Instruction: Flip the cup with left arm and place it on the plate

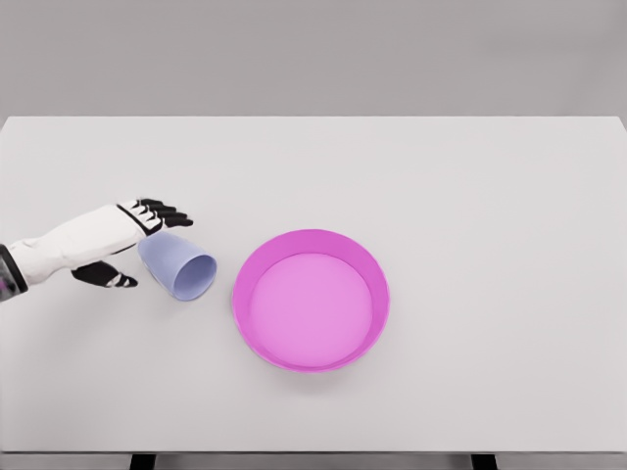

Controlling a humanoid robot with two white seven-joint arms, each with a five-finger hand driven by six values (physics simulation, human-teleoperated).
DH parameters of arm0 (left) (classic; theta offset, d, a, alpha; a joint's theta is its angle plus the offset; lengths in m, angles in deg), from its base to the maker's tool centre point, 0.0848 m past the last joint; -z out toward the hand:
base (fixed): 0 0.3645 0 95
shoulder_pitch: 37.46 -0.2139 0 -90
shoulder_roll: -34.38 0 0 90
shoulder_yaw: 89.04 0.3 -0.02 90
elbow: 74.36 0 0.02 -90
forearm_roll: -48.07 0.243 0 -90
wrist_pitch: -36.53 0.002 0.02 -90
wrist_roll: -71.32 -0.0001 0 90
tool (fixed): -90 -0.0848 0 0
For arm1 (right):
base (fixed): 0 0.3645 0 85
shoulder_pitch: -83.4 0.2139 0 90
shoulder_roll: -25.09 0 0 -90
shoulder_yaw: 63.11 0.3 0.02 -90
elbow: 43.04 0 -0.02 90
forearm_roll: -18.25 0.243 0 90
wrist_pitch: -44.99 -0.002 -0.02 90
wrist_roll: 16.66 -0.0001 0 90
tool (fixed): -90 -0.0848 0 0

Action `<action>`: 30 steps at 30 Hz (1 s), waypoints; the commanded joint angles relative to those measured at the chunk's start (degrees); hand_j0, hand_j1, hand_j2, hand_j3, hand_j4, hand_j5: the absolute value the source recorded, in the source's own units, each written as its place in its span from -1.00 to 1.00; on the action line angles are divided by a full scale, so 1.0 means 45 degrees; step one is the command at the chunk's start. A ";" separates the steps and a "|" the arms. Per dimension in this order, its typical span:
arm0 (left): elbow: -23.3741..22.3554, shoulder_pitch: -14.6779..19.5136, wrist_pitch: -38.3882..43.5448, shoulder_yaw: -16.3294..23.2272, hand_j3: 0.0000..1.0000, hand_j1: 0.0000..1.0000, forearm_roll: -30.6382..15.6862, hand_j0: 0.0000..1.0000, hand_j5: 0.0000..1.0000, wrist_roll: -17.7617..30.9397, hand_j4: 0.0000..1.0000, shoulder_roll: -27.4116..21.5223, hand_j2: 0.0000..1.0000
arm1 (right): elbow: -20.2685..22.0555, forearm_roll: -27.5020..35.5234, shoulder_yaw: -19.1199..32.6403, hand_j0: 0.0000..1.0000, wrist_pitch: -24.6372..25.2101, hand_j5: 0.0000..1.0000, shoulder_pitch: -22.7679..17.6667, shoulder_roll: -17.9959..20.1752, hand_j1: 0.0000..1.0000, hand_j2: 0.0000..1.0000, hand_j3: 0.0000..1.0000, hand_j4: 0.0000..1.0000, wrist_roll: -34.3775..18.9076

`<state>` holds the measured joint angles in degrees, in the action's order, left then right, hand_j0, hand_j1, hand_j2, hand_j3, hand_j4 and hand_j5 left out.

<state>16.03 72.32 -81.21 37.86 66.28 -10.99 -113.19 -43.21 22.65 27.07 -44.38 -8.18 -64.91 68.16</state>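
Observation:
A pale blue cup (178, 264) lies on its side on the white table, its mouth pointing to the lower right toward the plate. A pink round plate (311, 299) with a raised rim sits just right of it. My left hand (132, 245) comes in from the left edge and straddles the cup's closed end, black fingers (165, 211) spread above it and the thumb (106, 277) below. The fingers are not closed around the cup. The right arm does not show.
The white table (470, 196) stretches wide to the right and back. Its front edge runs along the bottom of the view, with dark legs just visible beneath.

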 commanded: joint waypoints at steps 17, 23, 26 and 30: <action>-0.0575 0.0840 0.0129 0.0668 1.00 1.00 -0.0061 1.00 1.00 0.0224 1.00 0.0118 1.00 | -0.0002 -0.0001 -0.0001 1.00 -0.0003 1.00 0.0000 0.0000 1.00 1.00 1.00 1.00 -0.0002; -0.0595 0.1035 0.0129 0.0961 1.00 1.00 -0.0061 1.00 1.00 0.0224 1.00 0.0157 1.00 | -0.0002 -0.0001 -0.0001 1.00 -0.0003 1.00 0.0000 0.0000 1.00 1.00 1.00 1.00 -0.0002; -0.0810 0.1230 0.0148 0.1157 1.00 1.00 -0.0041 1.00 1.00 0.0224 1.00 0.0430 1.00 | -0.0002 -0.0001 -0.0001 1.00 0.0017 1.00 0.0000 0.0000 1.00 1.00 1.00 1.00 -0.0002; -0.0829 0.1250 0.0149 0.1157 1.00 1.00 -0.0041 1.00 1.00 0.0224 1.00 0.0528 1.00 | -0.0002 -0.0001 -0.0001 1.00 -0.0003 1.00 0.0000 0.0000 1.00 1.00 1.00 1.00 -0.0002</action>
<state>12.44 77.94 -80.54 42.97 66.37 -9.96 -111.15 -43.21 22.65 27.07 -44.39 -8.18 -64.91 68.16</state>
